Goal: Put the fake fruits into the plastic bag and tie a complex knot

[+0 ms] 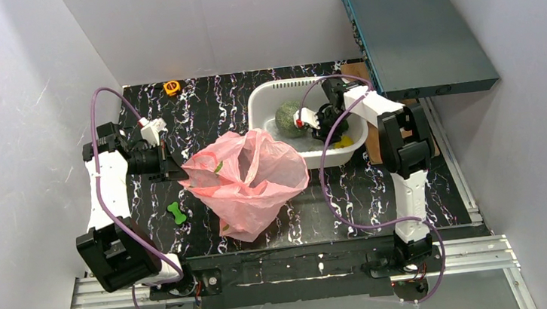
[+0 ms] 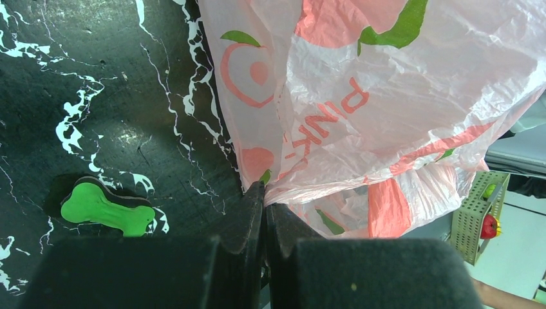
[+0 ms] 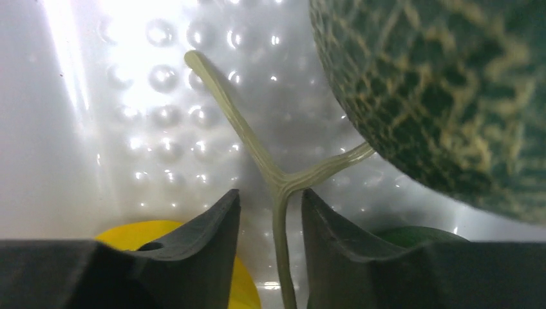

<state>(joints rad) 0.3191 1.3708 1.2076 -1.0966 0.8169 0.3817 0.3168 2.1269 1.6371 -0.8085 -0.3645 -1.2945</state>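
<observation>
Loading stage: left claw [image 2: 264, 195] pinches plastic bag [image 2: 386, 96], right claw [image 3: 270, 198] gapes astride stem [image 3: 254, 145] of melon [image 3: 444, 96]; next, close and lift.

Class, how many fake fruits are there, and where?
3, all in the white basket: melon at left, yellow fruit at front, avocado mostly hidden. Bag may hide more.
</observation>
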